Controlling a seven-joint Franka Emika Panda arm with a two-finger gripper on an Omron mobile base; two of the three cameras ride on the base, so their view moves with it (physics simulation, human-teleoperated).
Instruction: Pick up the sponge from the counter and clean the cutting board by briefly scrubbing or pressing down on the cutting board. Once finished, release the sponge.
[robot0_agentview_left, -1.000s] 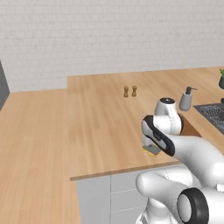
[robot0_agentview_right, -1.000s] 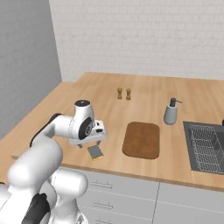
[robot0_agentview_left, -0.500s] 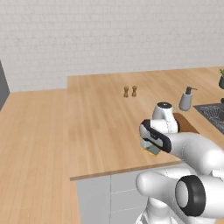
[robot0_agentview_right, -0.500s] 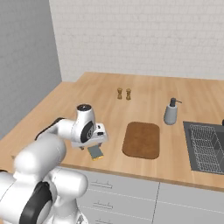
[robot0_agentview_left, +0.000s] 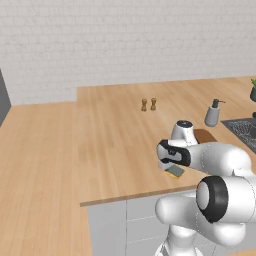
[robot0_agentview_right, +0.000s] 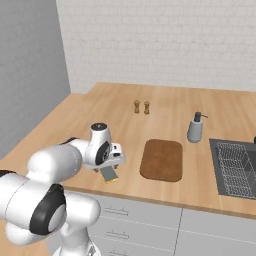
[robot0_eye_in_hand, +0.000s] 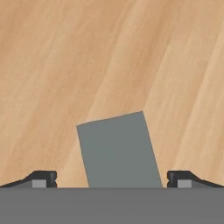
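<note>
The sponge (robot0_eye_in_hand: 118, 151) lies flat on the light wood counter (robot0_agentview_left: 115, 145), grey-blue side up, near the front edge. In the base views it shows as a small pad (robot0_agentview_left: 175, 171) (robot0_agentview_right: 109, 174) with a yellow underside. My gripper (robot0_eye_in_hand: 112, 179) hangs directly over it, open, with one dark fingertip (robot0_eye_in_hand: 41, 178) on each side of the sponge and nothing held. Its hand points down just above the pad (robot0_agentview_left: 168, 161) (robot0_agentview_right: 113, 161). The dark-brown cutting board (robot0_agentview_right: 162, 160) lies to the right of the sponge, and the arm partly hides it (robot0_agentview_left: 205, 136) in the left base view.
A grey soap dispenser (robot0_agentview_right: 195, 128) stands behind the board. Two small wooden shakers (robot0_agentview_right: 141, 107) sit farther back. A dark sink with a wire rack (robot0_agentview_right: 235, 167) is at the right. The counter's front edge (robot0_agentview_right: 150, 200) runs close below the sponge.
The hand has come down a little closer to the sponge and stays centred over it. The jaws stay wide open. The sponge and board have not moved.
</note>
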